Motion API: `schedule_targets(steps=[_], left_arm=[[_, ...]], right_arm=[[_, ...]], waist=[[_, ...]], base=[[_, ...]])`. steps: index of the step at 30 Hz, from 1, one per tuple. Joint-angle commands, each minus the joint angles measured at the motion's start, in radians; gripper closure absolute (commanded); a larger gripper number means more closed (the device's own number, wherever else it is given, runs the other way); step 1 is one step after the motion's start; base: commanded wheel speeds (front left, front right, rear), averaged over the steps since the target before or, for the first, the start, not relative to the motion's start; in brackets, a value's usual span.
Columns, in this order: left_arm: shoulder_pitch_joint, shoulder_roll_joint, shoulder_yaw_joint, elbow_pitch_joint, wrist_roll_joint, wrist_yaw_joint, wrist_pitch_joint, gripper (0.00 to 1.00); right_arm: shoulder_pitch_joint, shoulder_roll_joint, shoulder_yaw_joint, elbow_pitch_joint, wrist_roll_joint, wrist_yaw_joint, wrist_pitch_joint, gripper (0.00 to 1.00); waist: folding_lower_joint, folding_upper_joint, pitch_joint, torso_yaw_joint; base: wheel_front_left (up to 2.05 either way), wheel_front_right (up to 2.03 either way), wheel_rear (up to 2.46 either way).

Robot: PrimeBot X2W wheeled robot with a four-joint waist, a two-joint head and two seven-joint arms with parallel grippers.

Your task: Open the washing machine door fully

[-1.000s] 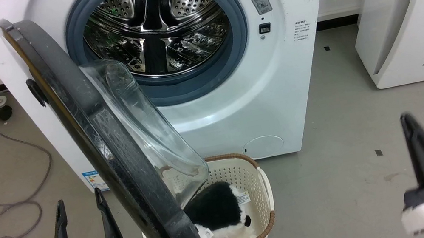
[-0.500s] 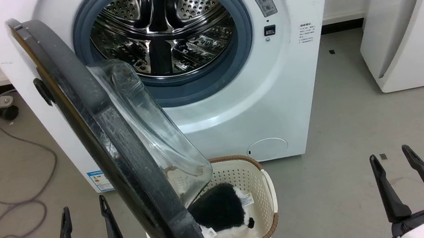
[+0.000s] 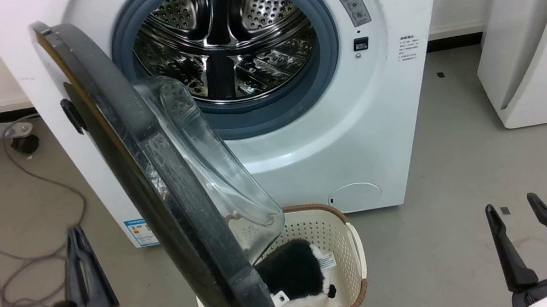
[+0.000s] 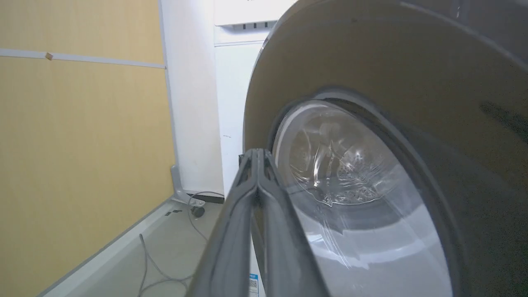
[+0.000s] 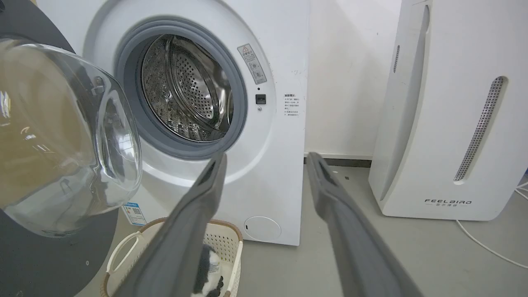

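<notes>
Head view caught the left tool (image 3: 77, 233) snapping its fingers together, clenched on nothing, where half a second earlier they had stood apart. It had also turned and lifted, beside the outer black face of the washing machine door (image 3: 141, 159) but apart from it. Left wrist view backed that up: both fingers (image 4: 231, 239) were pressed flat together, with the glass bowl just to their side. The right tool (image 3: 510, 205) hung low, released, well clear of the door, down from its raised pose of a second before. The door stood out from the machine, edge toward the robot, over the laundry basket (image 3: 343, 219), leaving the steel drum (image 3: 225, 45) exposed. The whole picture had slid, so the camera moved, and the door's angle looked unchanged. My read: the swing wasn't finished, and a push from the glass side looked likelier to widen it.
</notes>
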Motion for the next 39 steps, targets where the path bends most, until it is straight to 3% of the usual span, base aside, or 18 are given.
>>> schedule_targets(steps=[1,11,18,27,39], left_arm=[[-0.021,0.003,-0.006,-0.048,0.008,-0.01,-0.005,1.0],[-0.024,0.004,-0.115,-0.284,0.057,-0.032,-0.005,1.0],[-0.001,0.011,-0.337,-0.389,0.095,-0.115,-0.005,1.0],[0.033,0.026,-0.493,-0.341,0.118,-0.167,-0.005,1.0],[0.077,0.063,-0.612,-0.187,0.132,-0.205,-0.005,1.0]], right_arm=[[0.018,0.005,0.001,-0.003,0.012,0.001,-0.004,0.0],[0.037,0.005,0.002,-0.011,0.039,0.001,-0.004,0.0],[0.049,0.005,-0.001,-0.008,0.047,0.001,-0.004,0.0],[0.045,0.005,0.011,0.002,0.05,0.001,-0.004,0.0],[0.039,0.005,0.014,0.014,0.044,0.001,-0.004,0.0]], waist=[[0.0001,0.0,-0.002,0.005],[0.0001,0.0,-0.012,0.017],[0.0001,0.0,-0.017,0.034],[0.0001,0.0,-0.013,0.041],[0.0001,0.0,0.004,0.053]], base=[[0.0,0.0,0.0],[0.0,0.0,0.0],[0.0,0.0,0.0],[0.0,0.0,0.0],[0.0,0.0,0.0]])
